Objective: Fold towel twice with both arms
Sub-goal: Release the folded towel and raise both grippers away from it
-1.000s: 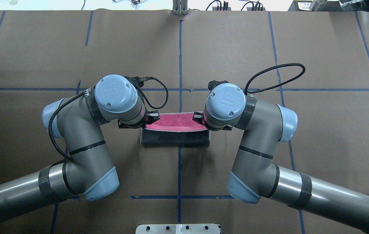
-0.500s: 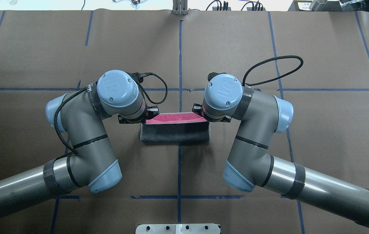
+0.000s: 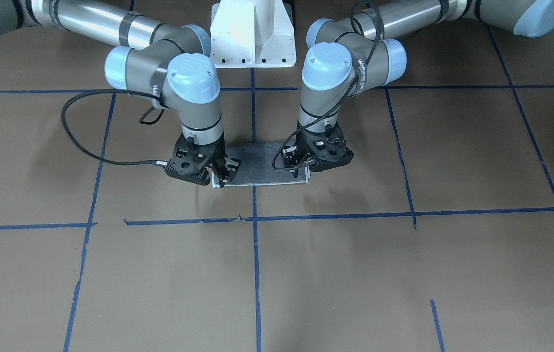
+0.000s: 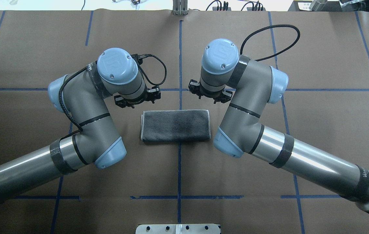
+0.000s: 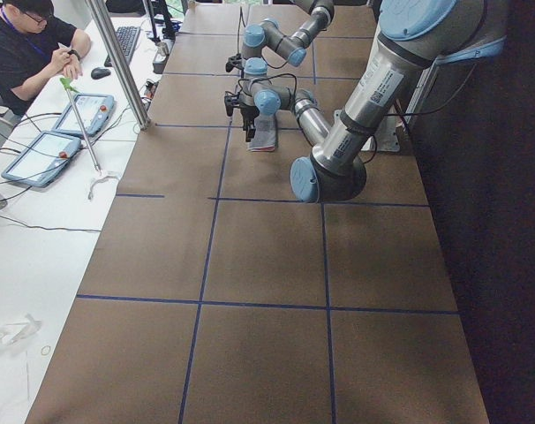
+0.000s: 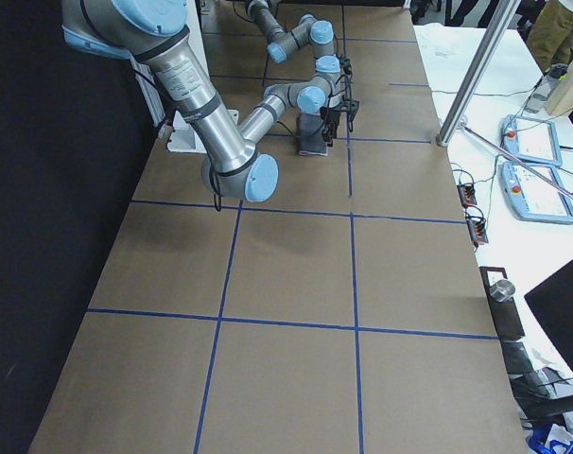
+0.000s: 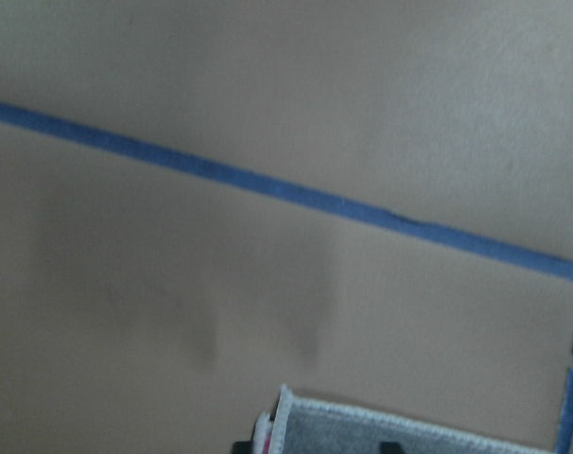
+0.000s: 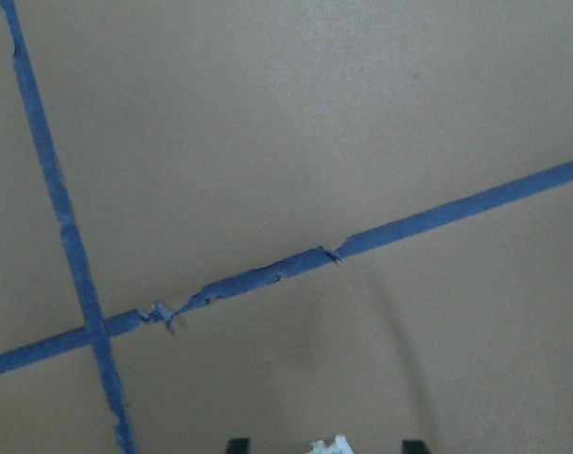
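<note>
Towel (image 4: pixel 175 125) folded flat at centre of tabletop (image 4: pixel 41 48), grey face up, pink side almost hidden, left claw (image 3: pixel 298 166) at its 11 o'clock, right claw (image 3: pixel 224 172) at 1 o'clock, both spread wide and empty, fingertips cut off in wrist views.

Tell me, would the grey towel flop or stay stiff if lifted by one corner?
Probably floppy: the towel lies folded flat, hugging the table. Likely light, being thin cloth. Its folded layers might slide open.
</note>
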Tool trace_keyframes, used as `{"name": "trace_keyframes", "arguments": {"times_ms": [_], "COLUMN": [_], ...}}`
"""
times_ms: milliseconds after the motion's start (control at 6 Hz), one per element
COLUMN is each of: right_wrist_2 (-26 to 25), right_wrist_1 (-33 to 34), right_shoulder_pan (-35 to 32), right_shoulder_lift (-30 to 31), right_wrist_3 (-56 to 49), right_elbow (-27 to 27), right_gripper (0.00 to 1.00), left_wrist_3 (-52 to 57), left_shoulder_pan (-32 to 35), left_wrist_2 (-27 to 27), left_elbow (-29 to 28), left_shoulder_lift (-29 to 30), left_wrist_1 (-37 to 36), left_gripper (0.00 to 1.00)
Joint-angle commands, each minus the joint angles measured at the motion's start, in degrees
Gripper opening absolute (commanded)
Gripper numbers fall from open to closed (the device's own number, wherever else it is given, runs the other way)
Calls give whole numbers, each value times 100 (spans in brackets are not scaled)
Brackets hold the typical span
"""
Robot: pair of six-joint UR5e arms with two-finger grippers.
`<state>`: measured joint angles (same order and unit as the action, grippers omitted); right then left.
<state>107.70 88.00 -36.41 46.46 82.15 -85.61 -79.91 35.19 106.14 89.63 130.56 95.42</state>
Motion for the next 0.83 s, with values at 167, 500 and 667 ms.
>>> {"name": "trace_keyframes", "arguments": {"times_ms": [167, 500, 667], "right_wrist_2": [784, 1093, 1443], "right_wrist_1": [41, 59, 146], "right_shoulder_pan": [-417, -830, -1171], "right_shoulder_lift": [196, 1036, 1319], "right_wrist_3": [-959, -2154, -2595], "right_elbow": [-113, -918, -1175], "right_gripper": [100, 100, 100], "left_wrist_3": [81, -164, -522], "left_shoulder_pan": [-63, -336, -546], "left_wrist_2": [285, 267, 154], "left_elbow": [116, 607, 608], "left_shoulder_lift": [-283, -750, -838], "left_wrist_1": [657, 794, 907], "left_gripper": [100, 95, 85]}}
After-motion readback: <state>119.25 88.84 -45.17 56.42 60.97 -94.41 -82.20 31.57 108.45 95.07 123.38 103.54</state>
